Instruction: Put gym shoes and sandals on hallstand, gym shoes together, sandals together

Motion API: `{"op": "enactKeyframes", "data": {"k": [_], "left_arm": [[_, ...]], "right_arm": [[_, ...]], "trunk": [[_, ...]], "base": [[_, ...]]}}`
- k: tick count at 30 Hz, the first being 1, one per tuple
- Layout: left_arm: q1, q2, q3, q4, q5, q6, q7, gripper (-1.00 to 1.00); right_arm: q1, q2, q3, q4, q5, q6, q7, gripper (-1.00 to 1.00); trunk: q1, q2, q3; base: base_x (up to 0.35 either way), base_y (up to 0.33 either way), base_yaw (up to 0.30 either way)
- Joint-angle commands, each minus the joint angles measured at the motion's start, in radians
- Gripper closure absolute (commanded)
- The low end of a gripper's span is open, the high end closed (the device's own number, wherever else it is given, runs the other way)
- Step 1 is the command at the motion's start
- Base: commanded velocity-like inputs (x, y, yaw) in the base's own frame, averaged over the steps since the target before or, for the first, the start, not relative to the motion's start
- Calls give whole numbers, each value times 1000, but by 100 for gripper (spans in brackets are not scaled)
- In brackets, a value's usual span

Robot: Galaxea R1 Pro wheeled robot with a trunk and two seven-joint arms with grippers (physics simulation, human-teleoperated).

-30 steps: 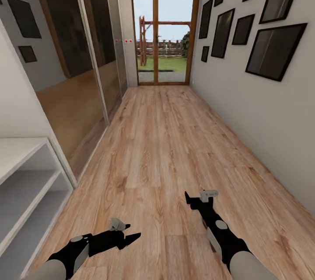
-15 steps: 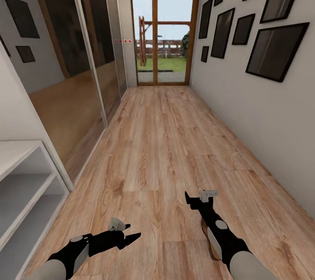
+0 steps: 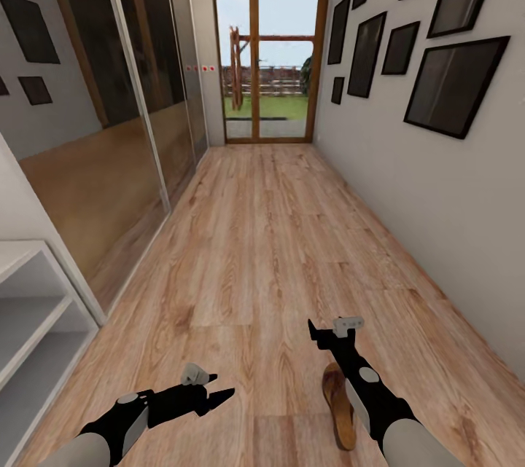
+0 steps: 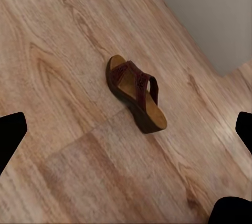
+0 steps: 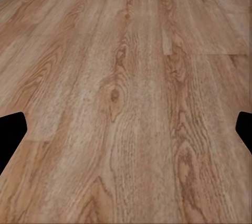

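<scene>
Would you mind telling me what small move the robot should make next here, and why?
Probably back the base up a little: one sandal lies on the corridor floor half hidden under the right arm, while the right claw is past it and holds nothing.

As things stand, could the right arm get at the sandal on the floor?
Probably yes: the sandal lies flat just beside the right gripper forearm, nothing on it, though the arm partly overlaps it.
</scene>
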Motion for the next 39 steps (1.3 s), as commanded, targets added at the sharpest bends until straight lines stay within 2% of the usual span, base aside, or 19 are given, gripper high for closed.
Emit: {"op": "enactKeyframes", "data": {"k": [1, 11, 17, 20, 22, 23, 26, 27, 32, 33, 34, 37, 39], "left_arm": [[-1, 0, 7, 0, -10, -10, -2, -100], [-1, 2, 9, -2, -12, -9, 4, -100], [-1, 31, 11, -71, -11, -8, 33, -100], [-1, 37, 11, -137, -11, -6, 96, -100], [-1, 37, 12, -181, -10, -5, 164, -100], [-1, 32, 11, -213, -9, -4, 222, -100], [-1, 20, 10, -256, -9, -4, 306, -100], [-1, 10, 9, -280, -9, -4, 356, -100], [-1, -19, 6, -332, -9, -3, 471, -100], [-1, -32, 5, -352, -10, -2, 517, -100], [-1, -32, 5, -352, -10, -2, 517, -100], [-1, -59, 4, -409, -10, 23, 638, -100], [-1, -67, 4, -424, -10, 39, 686, -100]], "right_arm": [[-1, 1, -9, 0, 9, -3, 5, -100], [-1, 2, -9, 1, 9, 0, 2, -100], [-1, 2, -9, -1, 9, 19, -1, -100], [-2, 2, -10, -5, 8, 83, -3, -100], [-3, 2, -10, -12, 8, 192, -3, -100], [-3, 2, -10, -25, 8, 304, -4, -100], [-4, 2, -11, -50, 8, 456, -5, -100], [-4, 2, -11, -61, 8, 522, -5, -100], [-4, 2, -12, -74, 9, 602, -6, -100], [-4, 1, -12, -77, 9, 616, -6, -100], [-4, 1, -12, -77, 9, 616, -6, -100], [-4, -1, -14, -80, 9, 632, -7, -100], [-4, -2, -15, -80, 9, 635, -7, -100]], "trunk": [[0, 0, -1], [0, 0, -1], [0, 0, -1], [0, 0, -1], [0, 0, -1], [0, 0, -1], [0, 0, -1], [0, 0, -1], [0, 0, -1], [0, 0, -1], [0, 0, -1], [0, 0, -1], [0, 0, -1]], "base": [[32, -45, 0], [5, -7, 0], [0, 0, 0], [0, 0, 0], [0, 0, 0], [0, 0, 0], [0, 0, 0], [0, 0, 0], [0, 0, 0], [0, 0, 0], [0, 0, 0], [0, 0, 0], [0, 0, 0]]}}
